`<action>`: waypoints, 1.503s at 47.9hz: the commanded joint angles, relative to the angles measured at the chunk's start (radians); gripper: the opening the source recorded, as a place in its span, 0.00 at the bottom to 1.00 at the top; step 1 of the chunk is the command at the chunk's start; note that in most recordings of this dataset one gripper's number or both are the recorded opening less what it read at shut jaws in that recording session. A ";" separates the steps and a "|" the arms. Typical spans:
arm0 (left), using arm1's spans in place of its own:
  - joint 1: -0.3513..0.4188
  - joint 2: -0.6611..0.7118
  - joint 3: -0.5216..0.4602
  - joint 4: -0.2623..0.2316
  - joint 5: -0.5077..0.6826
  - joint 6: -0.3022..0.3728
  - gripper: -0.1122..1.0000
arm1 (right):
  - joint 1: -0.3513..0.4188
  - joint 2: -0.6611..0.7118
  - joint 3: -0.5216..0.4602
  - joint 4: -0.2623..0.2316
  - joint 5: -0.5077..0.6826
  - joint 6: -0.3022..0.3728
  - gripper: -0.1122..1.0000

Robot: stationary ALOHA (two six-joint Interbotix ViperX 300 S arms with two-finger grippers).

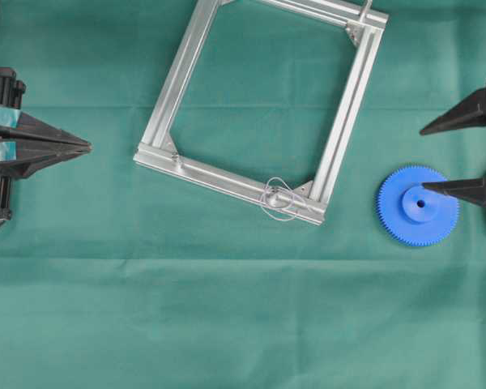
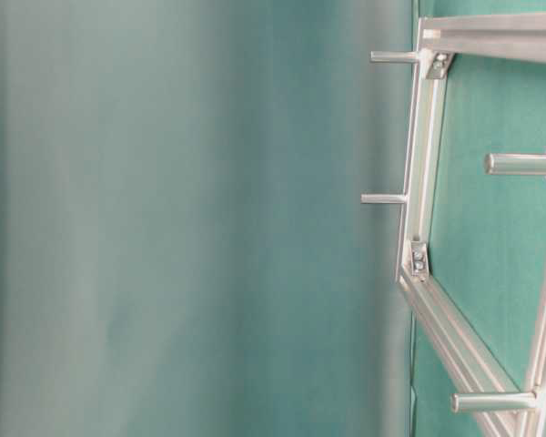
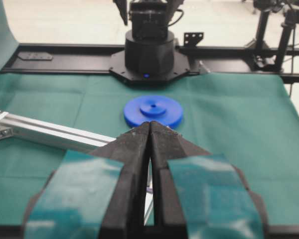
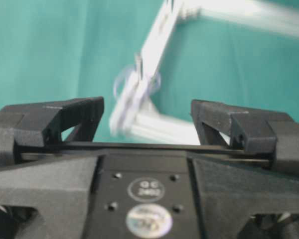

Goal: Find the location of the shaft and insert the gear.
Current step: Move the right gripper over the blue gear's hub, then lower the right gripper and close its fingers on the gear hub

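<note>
Blue gear (image 1: 417,206) flat beneath the wide-spread right end effector (image 1: 425,159), untouched.

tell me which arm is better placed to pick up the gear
Right. The right gripper is open with one finger already over the gear; the left gripper is shut, far across the frame.

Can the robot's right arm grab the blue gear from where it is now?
Probably yes. The right gripper is wide open right beside the gear, one finger already over its hub, and the gear lies flat on the cloth with nothing in the way.
</note>
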 commanded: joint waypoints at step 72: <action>0.000 0.012 -0.028 -0.003 0.028 -0.002 0.11 | 0.038 0.242 0.089 0.072 0.216 0.152 0.92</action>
